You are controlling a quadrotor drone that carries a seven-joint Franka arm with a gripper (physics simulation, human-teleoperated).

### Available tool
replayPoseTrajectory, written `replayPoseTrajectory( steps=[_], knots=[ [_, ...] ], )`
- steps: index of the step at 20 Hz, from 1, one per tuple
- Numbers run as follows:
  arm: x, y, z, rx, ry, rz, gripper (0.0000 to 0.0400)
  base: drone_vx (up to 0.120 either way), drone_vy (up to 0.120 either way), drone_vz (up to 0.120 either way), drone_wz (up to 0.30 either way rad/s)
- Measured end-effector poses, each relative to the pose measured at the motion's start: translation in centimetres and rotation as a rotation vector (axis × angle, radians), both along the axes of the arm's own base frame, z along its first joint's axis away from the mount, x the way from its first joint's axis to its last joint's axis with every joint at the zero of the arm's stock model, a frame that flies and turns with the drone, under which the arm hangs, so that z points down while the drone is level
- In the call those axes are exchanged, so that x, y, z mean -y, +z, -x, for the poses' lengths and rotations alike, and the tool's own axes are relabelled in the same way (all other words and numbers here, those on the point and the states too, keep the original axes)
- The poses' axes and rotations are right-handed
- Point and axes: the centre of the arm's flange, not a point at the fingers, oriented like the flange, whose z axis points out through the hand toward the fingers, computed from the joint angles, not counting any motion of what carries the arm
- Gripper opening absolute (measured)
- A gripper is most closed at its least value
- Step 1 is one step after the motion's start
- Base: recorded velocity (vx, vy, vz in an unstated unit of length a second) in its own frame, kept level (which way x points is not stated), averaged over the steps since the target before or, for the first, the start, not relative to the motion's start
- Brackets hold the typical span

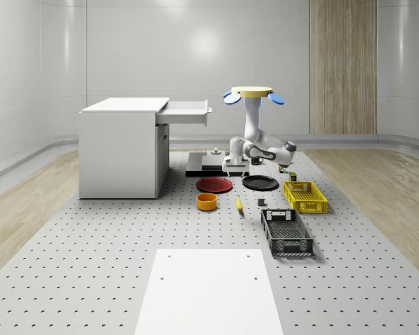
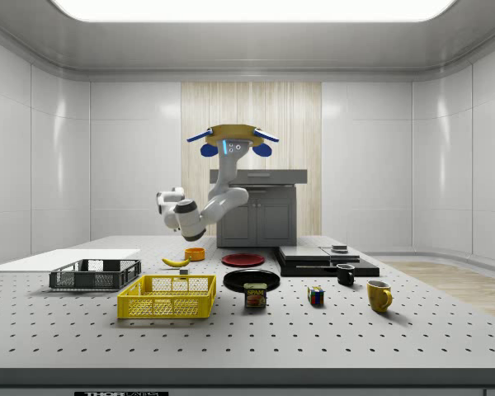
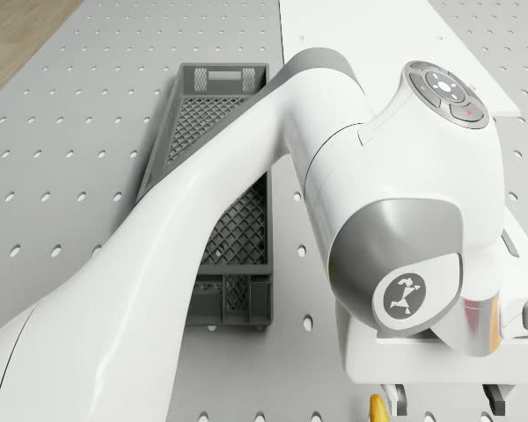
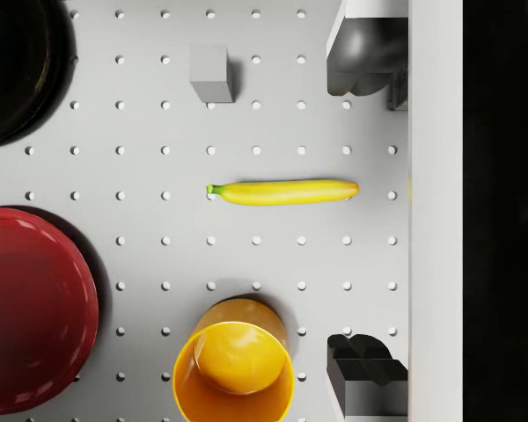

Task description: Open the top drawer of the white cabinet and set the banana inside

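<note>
- Banana: smooth, unblemished yellow with a small green stem tip, lying flat on the perforated table between the orange bowl and a small grey cube.
- Its long axis runs straight across the gap between the spread-wide fingers of the gripper, which is held above it.
- "SPAM" reads on the tin in the side view.
- The drone hovers beyond the plates, right of the white cabinet, whose top drawer stands pulled out.

Banana btwn cup & block.

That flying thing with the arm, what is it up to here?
The drone hovers over the table with its arm bent down. Its gripper, fingers open, hangs above the banana, which lies on the table, not yet gripped. The white cabinet's top drawer is already pulled open.
</note>
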Motion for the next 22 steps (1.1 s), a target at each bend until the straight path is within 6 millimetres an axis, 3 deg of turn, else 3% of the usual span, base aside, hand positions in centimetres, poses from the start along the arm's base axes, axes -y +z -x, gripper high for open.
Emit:
replayPoseTrajectory(
  steps=[6, 19, 22],
  knots=[
    [0.0, 0.0, 0.0, 0.0, 0.0, 0.0, 0.04, 0.0, 0.067, -0.12, 0.0],
    [0.01, 0.0, -0.01, 0.0, -0.001, 0.0, 0.04, 0.0, 0.0, -0.12, 0.0],
    [0.01, 0.49, 0.0, 0.0, -0.001, 0.0, 0.04, 0.0, 0.0, 0.0, 0.0]
  ],
)
